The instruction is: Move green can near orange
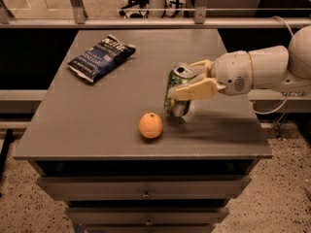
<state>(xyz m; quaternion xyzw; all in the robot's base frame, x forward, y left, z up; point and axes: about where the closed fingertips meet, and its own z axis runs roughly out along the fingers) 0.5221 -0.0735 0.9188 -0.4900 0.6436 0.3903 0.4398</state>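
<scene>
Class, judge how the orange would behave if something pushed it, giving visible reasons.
The orange is round and sits free on the flat table, so a nudge would probably roll it. The gripper, beside it, is releasing the tilted green can close by; knocking that against the fruit might send it rolling.

Gripper (184, 80) around green can (177, 107) near orange (150, 125)

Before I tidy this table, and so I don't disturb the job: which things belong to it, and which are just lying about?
Job: green can, between the gripper's opening fingers over the right side of the table; orange, just front-left of the can.
Lying about: dark blue chip bag, back left.
</scene>
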